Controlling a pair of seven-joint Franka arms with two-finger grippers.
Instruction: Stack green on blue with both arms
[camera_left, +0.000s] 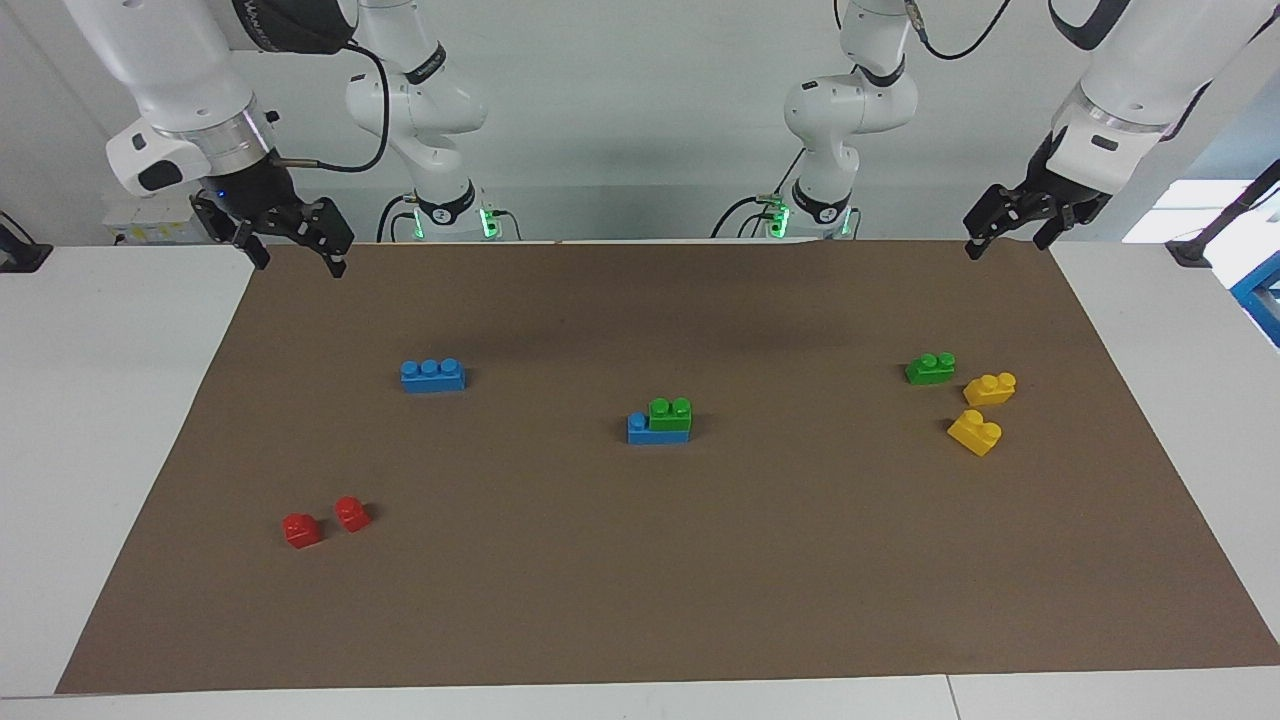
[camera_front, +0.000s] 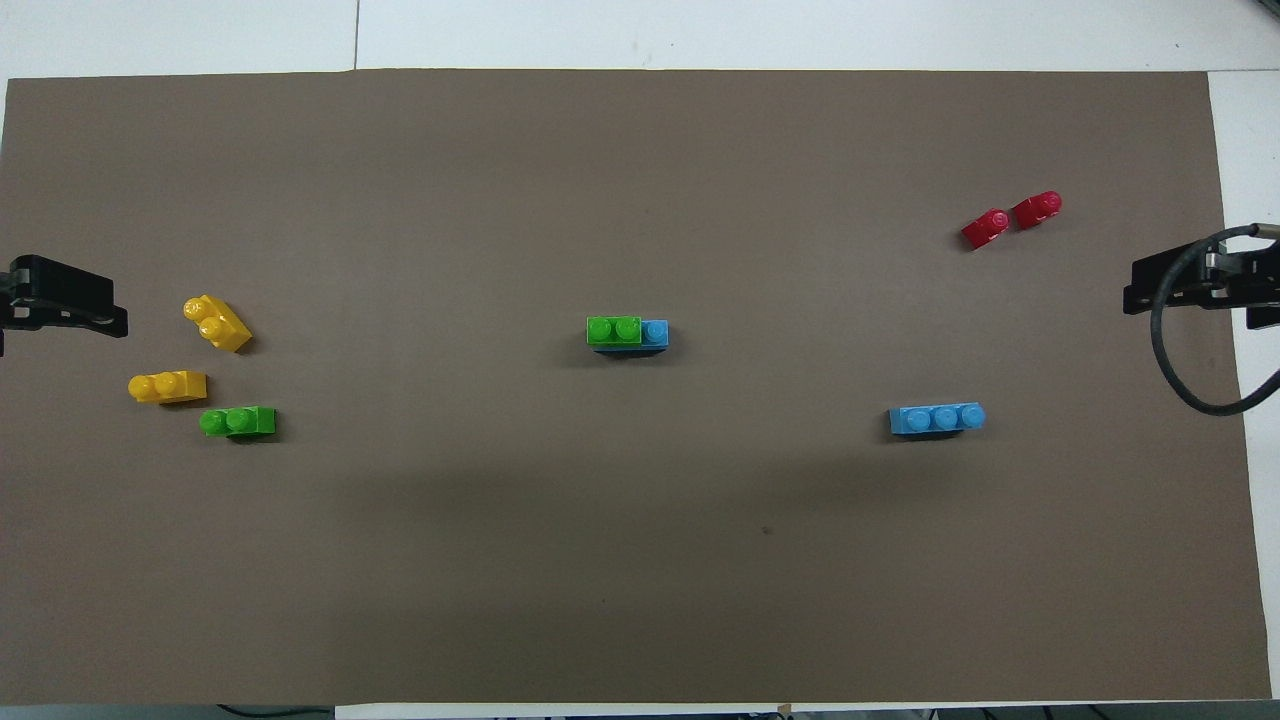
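Note:
In the middle of the brown mat (camera_left: 640, 600), a green brick (camera_left: 670, 412) (camera_front: 613, 330) sits stacked on a blue brick (camera_left: 640, 431) (camera_front: 657, 332), leaving one blue stud uncovered. A second blue brick (camera_left: 432, 375) (camera_front: 937, 418) lies alone toward the right arm's end. A second green brick (camera_left: 930, 368) (camera_front: 238, 421) lies toward the left arm's end. My right gripper (camera_left: 300, 264) (camera_front: 1185, 285) hangs open and empty over the mat's edge at its own end. My left gripper (camera_left: 1003, 246) (camera_front: 65, 305) hangs open and empty over the mat's edge at the left arm's end.
Two yellow bricks (camera_left: 990, 388) (camera_left: 975, 432) lie beside the loose green brick. Two small red bricks (camera_left: 301, 530) (camera_left: 352, 513) lie farther from the robots than the lone blue brick. White tabletop (camera_left: 110, 450) borders the mat on both ends.

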